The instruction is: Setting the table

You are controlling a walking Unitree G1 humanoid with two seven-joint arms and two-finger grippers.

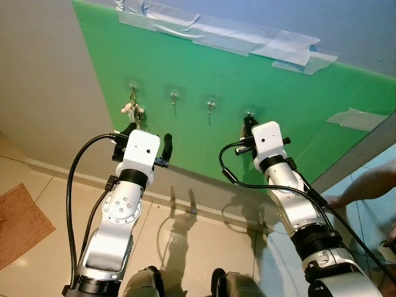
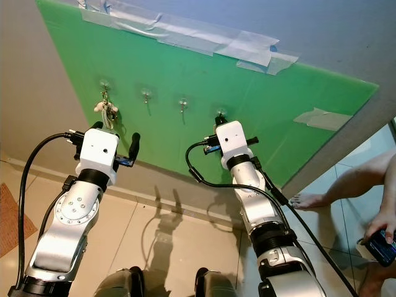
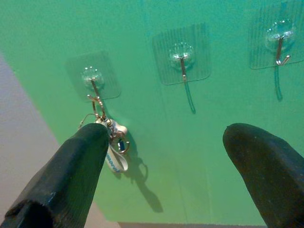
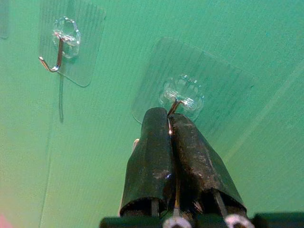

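Left wrist view: left gripper (image 3: 164,156) spread wide before glossy green board (image 1: 260,105), beside keyring (image 3: 114,142) dangling from leftmost clear hook (image 3: 92,78). Rightward, right gripper (image 4: 170,121) pinched tight around wire of rightmost hook (image 4: 183,95).

A board (image 1: 247,80) is taped to the wall, with four hooks in a row across it. The left gripper (image 1: 148,139) hangs just before the leftmost hook (image 1: 133,91), where a bunch of keys (image 1: 133,111) dangles. The right gripper (image 4: 171,124) sits against the rightmost hook (image 4: 183,95). A person's foot (image 2: 306,199) stands on the floor (image 1: 55,210) off to its right.
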